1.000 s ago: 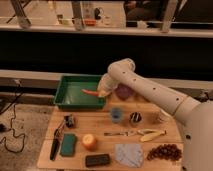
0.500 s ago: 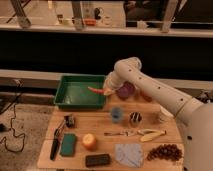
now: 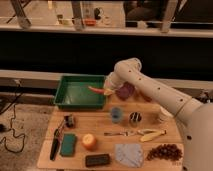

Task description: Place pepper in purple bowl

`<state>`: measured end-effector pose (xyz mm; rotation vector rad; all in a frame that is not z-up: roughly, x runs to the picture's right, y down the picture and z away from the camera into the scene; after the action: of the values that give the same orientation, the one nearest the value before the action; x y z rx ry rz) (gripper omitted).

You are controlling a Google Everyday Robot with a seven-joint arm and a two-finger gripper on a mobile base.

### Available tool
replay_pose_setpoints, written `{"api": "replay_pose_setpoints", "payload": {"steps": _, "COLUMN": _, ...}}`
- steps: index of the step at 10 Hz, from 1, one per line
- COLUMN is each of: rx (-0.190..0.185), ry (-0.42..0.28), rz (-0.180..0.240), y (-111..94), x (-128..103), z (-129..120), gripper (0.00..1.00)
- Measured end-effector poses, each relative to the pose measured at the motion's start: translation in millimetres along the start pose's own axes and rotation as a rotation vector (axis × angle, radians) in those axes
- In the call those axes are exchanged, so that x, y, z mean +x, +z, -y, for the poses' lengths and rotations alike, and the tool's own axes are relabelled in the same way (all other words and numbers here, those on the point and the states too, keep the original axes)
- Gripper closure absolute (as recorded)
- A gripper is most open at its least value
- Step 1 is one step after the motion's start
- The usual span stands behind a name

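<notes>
The pepper (image 3: 97, 90), slim and orange-red, sticks out to the left of my gripper (image 3: 108, 92), which is shut on its thicker end. It hangs over the right edge of the green tray (image 3: 75, 95). The purple bowl (image 3: 126, 91) sits on the wooden table just right of the gripper, partly hidden behind my white arm (image 3: 150, 90). The pepper is outside the bowl, a short way to its left.
On the table stand a small blue cup (image 3: 116, 115), a dark cup (image 3: 135, 118), a round orange fruit (image 3: 89, 141), a banana (image 3: 151, 134), grapes (image 3: 164, 151), a grey cloth (image 3: 128, 154), a green sponge (image 3: 68, 144) and a black block (image 3: 97, 160).
My gripper has carried the pepper a little to the right, over the tray's right edge, closer to the purple bowl.
</notes>
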<state>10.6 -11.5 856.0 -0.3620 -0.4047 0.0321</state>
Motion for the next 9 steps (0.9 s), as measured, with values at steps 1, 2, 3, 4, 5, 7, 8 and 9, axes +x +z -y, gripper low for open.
{"api": "replay_pose_setpoints", "payload": {"steps": 1, "rx": 0.012, "ry": 0.008, "rz": 0.001, "y": 4, "x": 0, "z": 11, "gripper": 1.00}}
{"api": "replay_pose_setpoints", "payload": {"steps": 2, "rx": 0.025, "ry": 0.020, "rz": 0.000, "y": 12, "x": 0, "z": 26, "gripper": 1.00}}
{"api": "replay_pose_setpoints", "payload": {"steps": 3, "rx": 0.034, "ry": 0.030, "rz": -0.006, "y": 16, "x": 4, "z": 35, "gripper": 1.00}}
{"api": "replay_pose_setpoints", "payload": {"steps": 4, "rx": 0.044, "ry": 0.044, "rz": -0.014, "y": 17, "x": 9, "z": 39, "gripper": 1.00}}
{"api": "replay_pose_setpoints", "payload": {"steps": 5, "rx": 0.050, "ry": 0.056, "rz": -0.022, "y": 17, "x": 16, "z": 39, "gripper": 1.00}}
{"api": "replay_pose_setpoints", "payload": {"steps": 7, "rx": 0.078, "ry": 0.093, "rz": -0.051, "y": 7, "x": 39, "z": 40, "gripper": 1.00}}
{"api": "replay_pose_setpoints", "payload": {"steps": 8, "rx": 0.085, "ry": 0.107, "rz": -0.066, "y": 3, "x": 50, "z": 39, "gripper": 1.00}}
{"api": "replay_pose_setpoints", "payload": {"steps": 9, "rx": 0.095, "ry": 0.123, "rz": -0.087, "y": -3, "x": 63, "z": 37, "gripper": 1.00}}
